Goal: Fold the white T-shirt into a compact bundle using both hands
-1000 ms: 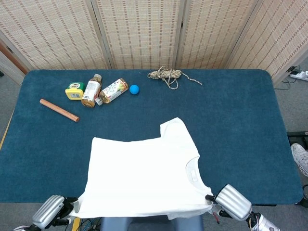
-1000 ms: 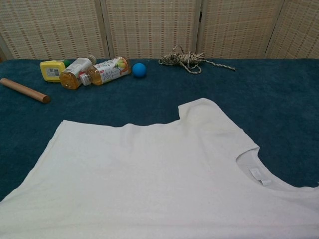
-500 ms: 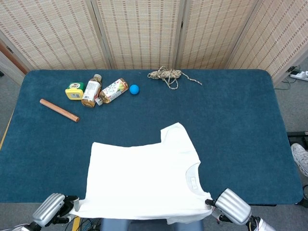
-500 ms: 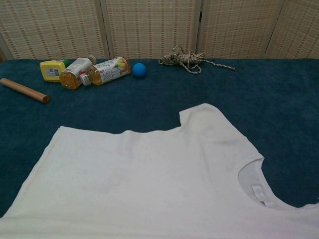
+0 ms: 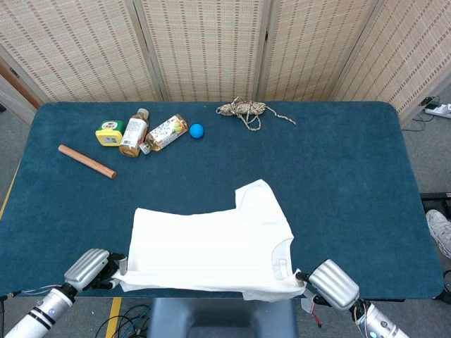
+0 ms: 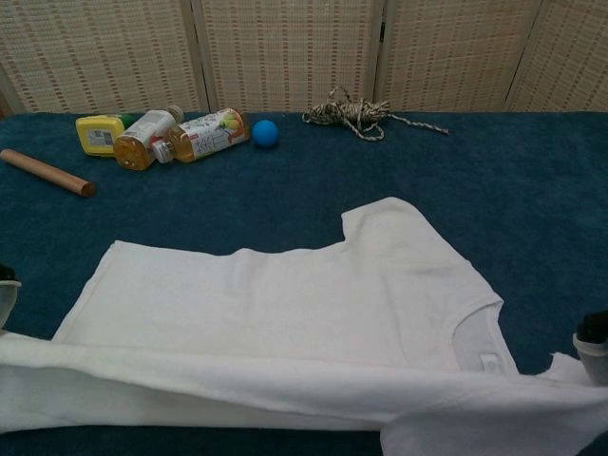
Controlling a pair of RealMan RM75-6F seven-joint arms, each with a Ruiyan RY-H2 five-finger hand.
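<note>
The white T-shirt (image 5: pixel 211 243) lies spread on the blue table, collar to the right, one sleeve (image 5: pixel 255 195) pointing toward the far side. Its near edge is lifted off the table and stretched between my two hands, showing in the chest view as a raised band (image 6: pixel 285 385). My left hand (image 5: pixel 106 266) grips the shirt's near left corner. My right hand (image 5: pixel 313 285) grips the near right corner by the collar; only slivers of each hand (image 6: pixel 591 342) show in the chest view.
At the far left lie a wooden stick (image 5: pixel 86 161), a yellow container (image 5: pixel 109 133), two bottles (image 5: pixel 134 132), (image 5: pixel 166 133) and a blue ball (image 5: pixel 196 130). A coil of rope (image 5: pixel 243 109) sits at the far middle. Wicker screens stand behind the table.
Both hands have come forward over the table's near edge, bringing the shirt's near edge with them. The shirt's far part has stayed put.
</note>
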